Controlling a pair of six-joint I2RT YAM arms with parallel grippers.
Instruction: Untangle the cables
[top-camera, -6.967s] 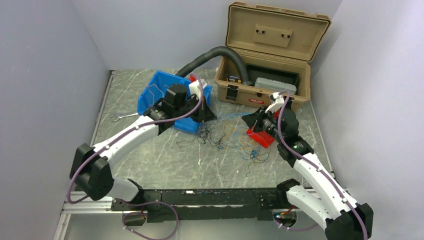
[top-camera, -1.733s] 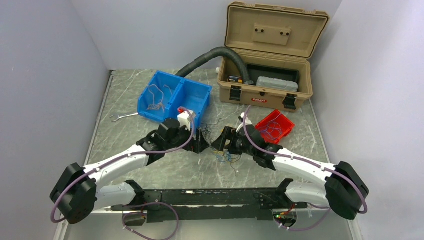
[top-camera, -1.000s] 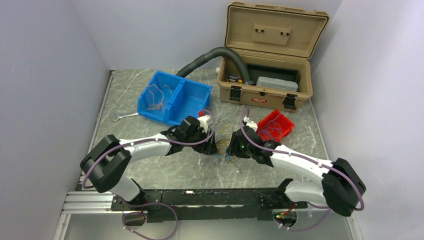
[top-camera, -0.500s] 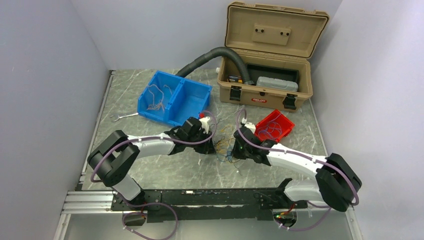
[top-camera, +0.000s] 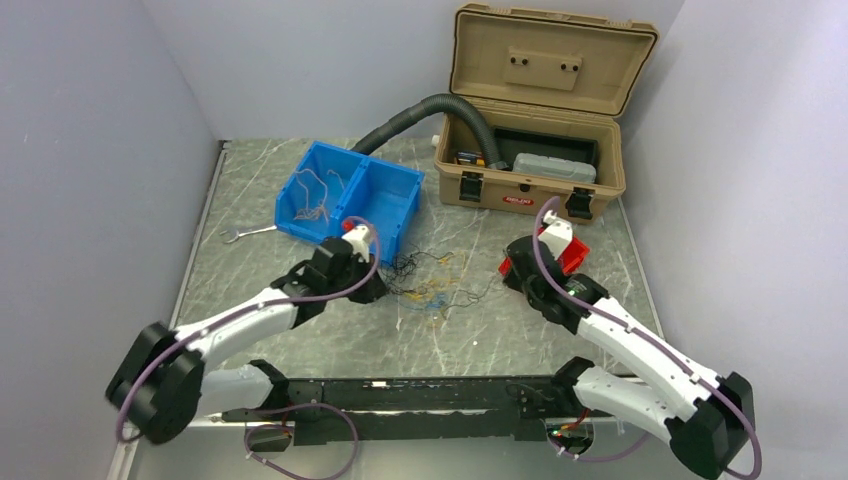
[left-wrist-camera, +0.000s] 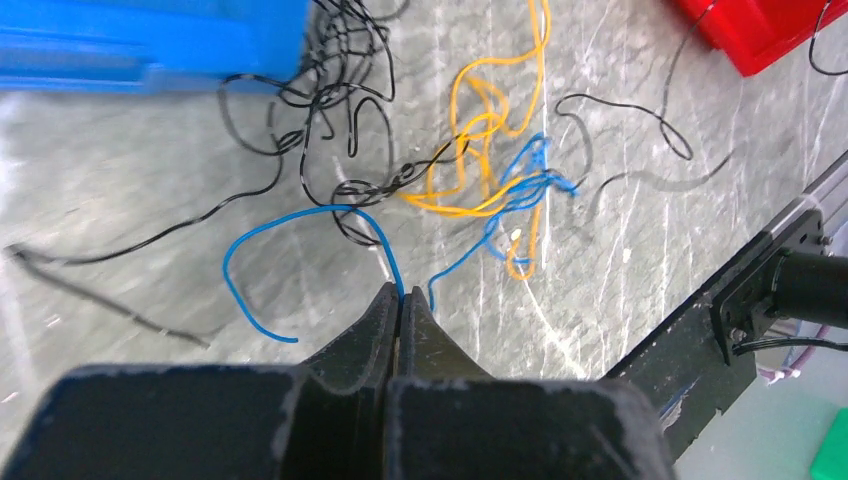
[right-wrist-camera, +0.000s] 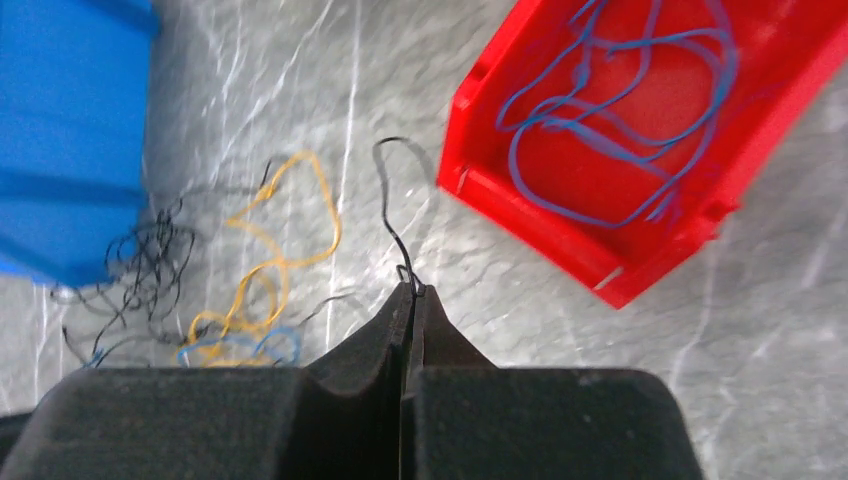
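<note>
The cables (top-camera: 430, 282) lie as a loose tangle of thin black, yellow and blue wires mid-table between the arms. In the left wrist view my left gripper (left-wrist-camera: 401, 297) is shut on a blue cable (left-wrist-camera: 300, 213) that loops left of the yellow cables (left-wrist-camera: 480, 150) and below the black cables (left-wrist-camera: 330, 100). Seen from above, the left gripper (top-camera: 378, 290) sits at the tangle's left edge. My right gripper (right-wrist-camera: 411, 293) is shut on a thin black cable (right-wrist-camera: 388, 210) that rises beside the red bin (right-wrist-camera: 600, 250). From above, the right gripper (top-camera: 508, 272) is at that bin's near-left corner.
The red bin holds blue wires (right-wrist-camera: 610, 90). A blue two-part bin (top-camera: 345, 195) with whitish wires (top-camera: 315, 200) stands behind the left arm. At the back are an open tan case (top-camera: 530, 180) and a black hose (top-camera: 420, 108). A wrench (top-camera: 240, 233) lies far left.
Both grippers closed over the tangle, then drew apart: the left moved back left with a blue cable, the right swung right to the red bin with a black one. The tangle spread out.
</note>
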